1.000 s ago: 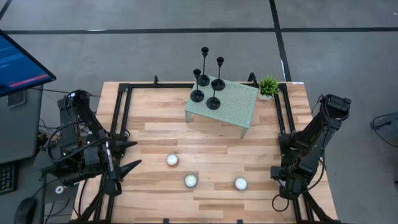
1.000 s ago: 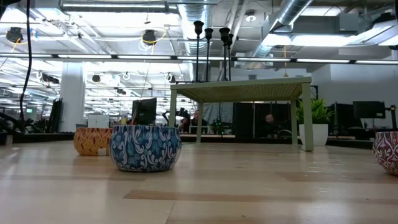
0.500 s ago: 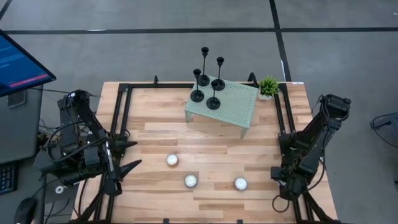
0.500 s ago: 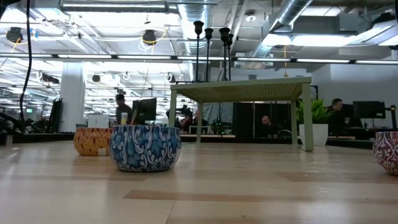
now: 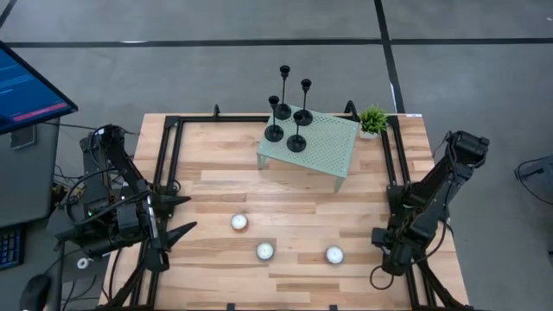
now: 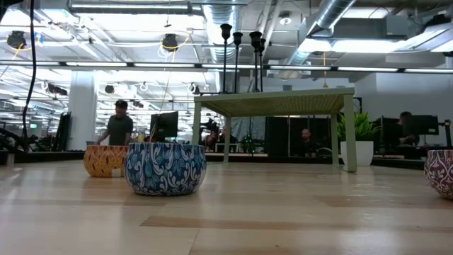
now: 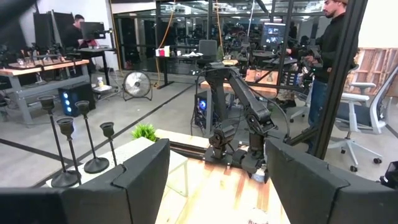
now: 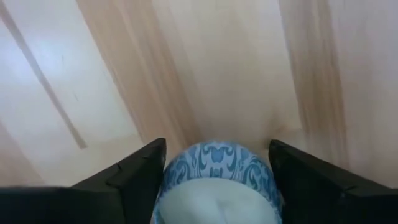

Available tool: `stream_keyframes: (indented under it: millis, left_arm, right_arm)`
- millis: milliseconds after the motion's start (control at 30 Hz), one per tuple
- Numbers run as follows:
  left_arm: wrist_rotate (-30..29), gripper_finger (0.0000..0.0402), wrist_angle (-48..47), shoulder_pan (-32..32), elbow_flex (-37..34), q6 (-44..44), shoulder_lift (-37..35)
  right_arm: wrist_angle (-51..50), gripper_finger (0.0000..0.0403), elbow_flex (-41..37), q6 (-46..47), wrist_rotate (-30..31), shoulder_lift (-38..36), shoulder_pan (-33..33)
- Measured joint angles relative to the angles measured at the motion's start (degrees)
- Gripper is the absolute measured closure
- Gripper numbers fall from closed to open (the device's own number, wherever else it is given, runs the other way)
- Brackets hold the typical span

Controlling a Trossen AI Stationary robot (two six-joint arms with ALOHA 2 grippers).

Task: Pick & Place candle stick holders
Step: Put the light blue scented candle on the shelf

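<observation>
The wooden bench (image 5: 294,207) carries a small green stand (image 5: 324,147), with four black candle stick holders (image 5: 289,117) on its far left corner. The right gripper (image 8: 216,180) straddles a blue tealight tin (image 8: 216,186), jaws spread; the left gripper (image 7: 217,186) waits at the bench's left edge, jaws spread.

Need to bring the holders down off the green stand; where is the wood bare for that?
Bare: the strip between the green stand and the three tealights, and the table's left part beside the left gripper. Crowded: the near edge around the tealights, and the stand's left corner with four candle stick holders.
</observation>
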Motion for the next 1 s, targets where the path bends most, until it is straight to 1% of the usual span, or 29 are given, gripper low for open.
stream_keyframes:
  millis: [200, 367, 500, 767, 867, 1000]
  left_arm:
    - [0.0, 0.0138, 0.0, 0.0, 0.0, 0.0, 0.0]
    - [0.0, 0.0138, -0.1, 0.0, 0.0, 0.1, 0.0]
    - [0.0, 0.0138, -0.1, 0.0, 0.0, 0.1, 0.0]
    - [0.0, 0.0138, -0.2, 0.0, 0.0, 0.1, 0.0]
    - [0.0, 0.0138, -0.2, 0.0, 0.0, 0.1, 0.0]
    - [0.0, 0.0138, -0.2, 0.0, 0.0, 0.1, 0.0]
  right_arm:
    - [-0.4, 0.0147, 0.2, -1.7, -0.3, 0.0, -3.8]
    - [-0.8, 0.0142, 1.6, -2.7, -0.7, 0.0, -4.4]
    - [-1.3, 0.0114, 1.6, -0.9, -1.8, 0.0, -3.1]
    - [-1.2, 0.0016, 0.6, 4.3, -2.7, 0.1, 0.9]
    - [0.5, 0.0008, -0.3, 6.0, -3.2, 0.1, 3.1]
    - [1.1, 0.0023, -0.7, 7.8, -1.4, 0.0, 6.1]
